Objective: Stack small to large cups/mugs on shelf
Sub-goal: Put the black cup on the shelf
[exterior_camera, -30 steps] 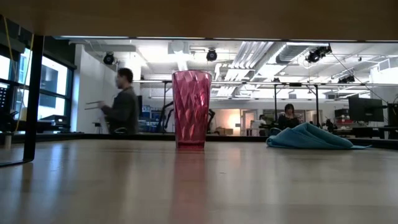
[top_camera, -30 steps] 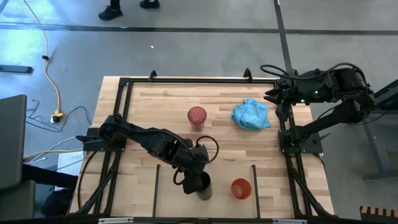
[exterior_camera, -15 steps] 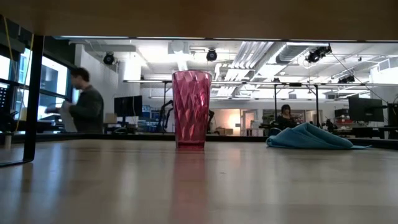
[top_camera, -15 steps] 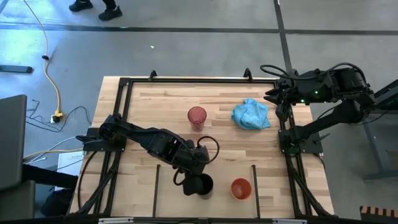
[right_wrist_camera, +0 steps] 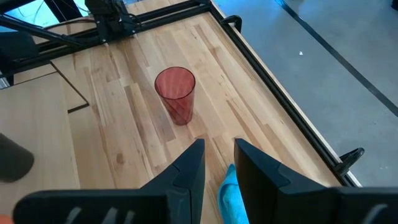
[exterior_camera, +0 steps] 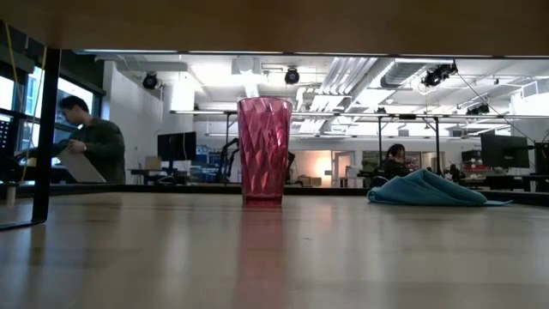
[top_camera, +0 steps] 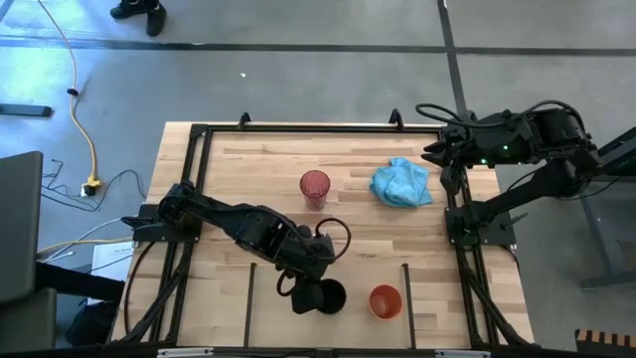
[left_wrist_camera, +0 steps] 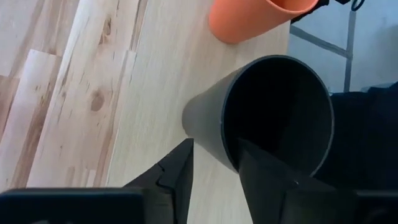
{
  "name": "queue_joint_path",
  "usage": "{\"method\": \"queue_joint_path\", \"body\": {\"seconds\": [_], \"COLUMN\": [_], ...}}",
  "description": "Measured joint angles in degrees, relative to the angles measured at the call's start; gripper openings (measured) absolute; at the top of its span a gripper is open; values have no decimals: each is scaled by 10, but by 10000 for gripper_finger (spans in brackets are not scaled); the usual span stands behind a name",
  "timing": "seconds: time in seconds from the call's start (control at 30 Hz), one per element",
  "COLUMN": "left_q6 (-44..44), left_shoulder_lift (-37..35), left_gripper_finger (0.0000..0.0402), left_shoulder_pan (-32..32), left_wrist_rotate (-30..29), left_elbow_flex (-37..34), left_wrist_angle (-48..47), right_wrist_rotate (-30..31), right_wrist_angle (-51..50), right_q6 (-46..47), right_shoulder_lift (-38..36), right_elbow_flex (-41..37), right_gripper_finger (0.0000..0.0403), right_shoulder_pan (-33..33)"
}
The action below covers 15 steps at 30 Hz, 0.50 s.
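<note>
The black cup (top_camera: 327,295) stands upright, mouth open, on the light wood shelf (top_camera: 263,288) at the table's near edge, in the middle section between two thin black bars. The small orange cup (top_camera: 385,300) stands upright just beside it in the same section. The taller translucent red-pink cup (top_camera: 315,187), faceted, stands upright well apart, mid-table.

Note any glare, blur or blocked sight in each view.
High view: evenly lit, shiny floor. Low view: a dark edge blocks the top, bright room behind the red-pink cup. Left wrist view: black cup close, its inside dark. Right wrist view: clear.
</note>
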Motion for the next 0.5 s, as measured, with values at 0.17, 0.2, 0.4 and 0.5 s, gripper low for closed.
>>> {"method": "queue_joint_path", "body": {"seconds": [0.17, 0.2, 0.4, 0.5], "left_q6": [-1, -1, -4, -5], "left_shoulder_lift": [0, 0, 0, 0], "left_gripper_finger": [115, 115, 115, 115], "left_shoulder_pan": [0, 0, 0, 0], "left_wrist_rotate": [22, 27, 41, 54], "left_elbow_flex": [0, 0, 0, 0], "left_wrist_angle": [0, 1, 5, 4], "right_wrist_rotate": [0, 0, 0, 0], "right_wrist_angle": [0, 0, 0, 0], "right_q6": [-8, -9, -12, -13], "right_shoulder_lift": [0, 0, 0, 0], "right_elbow_flex": [0, 0, 0, 0], "right_gripper_finger": [78, 78, 78, 78], "right_shoulder_pan": [0, 0, 0, 0]}}
